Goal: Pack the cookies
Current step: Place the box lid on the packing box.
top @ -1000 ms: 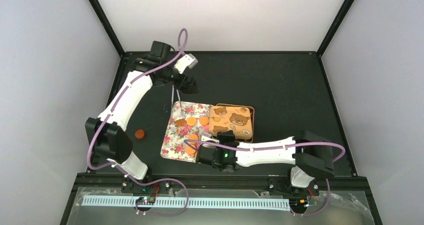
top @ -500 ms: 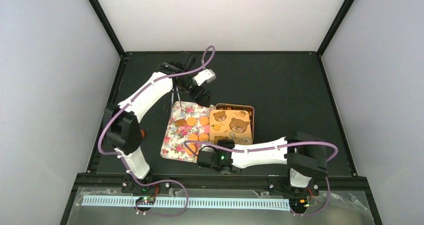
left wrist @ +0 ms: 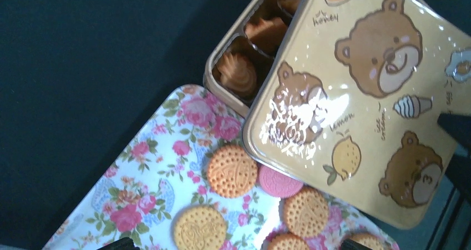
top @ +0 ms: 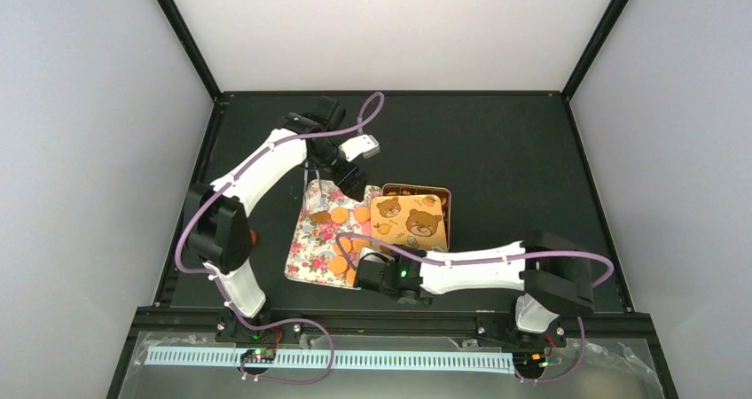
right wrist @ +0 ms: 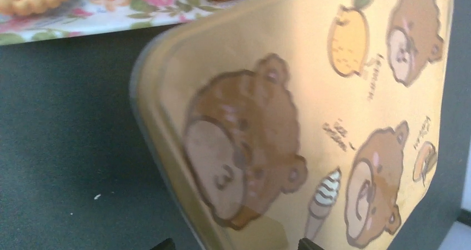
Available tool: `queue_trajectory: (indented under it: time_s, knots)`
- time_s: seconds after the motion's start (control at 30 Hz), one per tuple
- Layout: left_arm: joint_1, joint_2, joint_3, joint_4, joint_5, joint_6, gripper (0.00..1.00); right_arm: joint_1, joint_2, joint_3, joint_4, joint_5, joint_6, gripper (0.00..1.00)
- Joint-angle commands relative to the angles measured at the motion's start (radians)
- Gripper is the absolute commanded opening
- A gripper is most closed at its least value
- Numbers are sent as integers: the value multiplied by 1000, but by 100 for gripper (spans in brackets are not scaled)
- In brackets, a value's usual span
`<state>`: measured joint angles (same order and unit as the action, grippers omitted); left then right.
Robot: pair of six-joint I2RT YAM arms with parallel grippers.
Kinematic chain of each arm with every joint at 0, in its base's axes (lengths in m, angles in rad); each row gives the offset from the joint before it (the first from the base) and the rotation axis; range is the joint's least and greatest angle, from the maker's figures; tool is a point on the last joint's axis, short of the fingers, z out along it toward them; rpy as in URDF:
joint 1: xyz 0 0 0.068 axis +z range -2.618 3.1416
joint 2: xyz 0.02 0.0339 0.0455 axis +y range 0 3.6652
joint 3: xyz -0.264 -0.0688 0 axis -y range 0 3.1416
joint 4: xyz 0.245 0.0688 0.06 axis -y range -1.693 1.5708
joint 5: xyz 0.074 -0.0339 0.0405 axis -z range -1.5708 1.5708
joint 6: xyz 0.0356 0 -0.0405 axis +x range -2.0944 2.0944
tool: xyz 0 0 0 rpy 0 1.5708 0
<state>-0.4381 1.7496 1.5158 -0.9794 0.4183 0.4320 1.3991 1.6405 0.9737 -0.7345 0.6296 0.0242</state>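
1. Leftmost, a floral tray [left wrist: 144, 194] lies on the black table [top: 514, 168], left of the middle and towards the near edge. It carries the loose cookies [left wrist: 231, 170], which sit mostly on its right half.
2. These cookies are flat, round and orange. They have a ring of dots near the rim and embossed lettering in the middle that is too small to read. One pink cookie [left wrist: 279, 181] lies among them, partly under the lid's edge.
3. Over the tray's far right corner hangs the left gripper [top: 348, 183]. Its fingers are spread wide with nothing between them.
4. By the tray's near right corner is the right gripper [top: 365, 266]. Its fingers stand apart on either side of the lid's near edge and are not pinching it.
5. Touching the tray's right edge is a brown tin [left wrist: 214, 91]. Brown swirled cookies [left wrist: 237, 75] sit in its uncovered far left compartments.
6. A tan lid [left wrist: 355, 94] lies askew over the rest of the tin, and its left edge overhangs the tray. It is printed with bear faces, a lemon and an ice-cream cone. The words "honey", "lemon" and "ice cream" can be read on it.
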Motion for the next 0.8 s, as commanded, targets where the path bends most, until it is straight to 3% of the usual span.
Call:
queue_trajectory:
  time_s: [0.0,0.17,0.43,0.6,0.77]
  knots:
    - [26,-48,-10,-108,-7,104,98,-44,-97,-20,20,-58,69,59]
    - [60,-55,7,-228,-2,199,99,-94,-156,0,-1,-132,97,67]
    - [62,-122,-143,-180,-49,282,96,-240,-310,-27,-21,-334,179,76]
    - [22,-148,-219,-97,-81,273,93,-555,-461,-81,37,-513,309,79]
    - [-90,-162,-269,-51,-117,223,93,-836,-536,-135,150,-749,375,85]
